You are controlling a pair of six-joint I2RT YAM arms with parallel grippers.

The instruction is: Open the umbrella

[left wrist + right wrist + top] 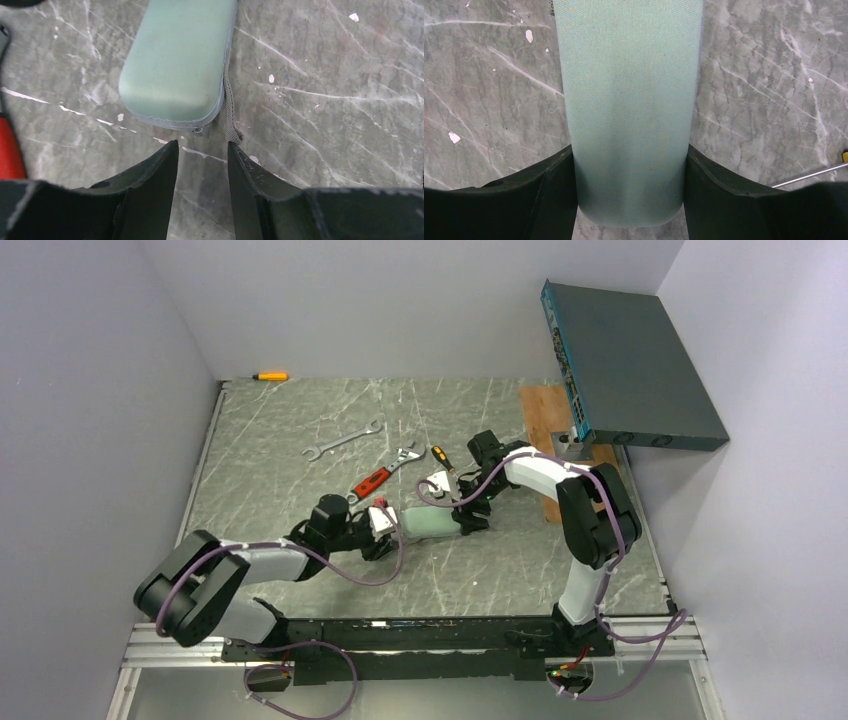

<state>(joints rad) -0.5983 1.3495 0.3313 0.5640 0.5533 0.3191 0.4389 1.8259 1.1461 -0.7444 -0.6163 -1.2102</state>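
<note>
The umbrella itself is not in view. A pale mint-green oval case (430,525) lies zipped shut on the marble table. My right gripper (472,520) is shut on the case's right end; in the right wrist view both fingers press the sides of the case (629,100), with my right gripper (629,150) straddling it. My left gripper (385,530) is open and empty at the case's left end. In the left wrist view my left gripper (202,145) sits just short of the case (177,60), near its zipper pull (198,131) and grey strap (231,115).
A silver spanner (342,440), a red-handled adjustable wrench (383,475) and a small screwdriver (440,457) lie behind the case. An orange screwdriver (270,376) lies at the back edge. A wooden board (555,440) and a dark blue box (630,365) are at the back right.
</note>
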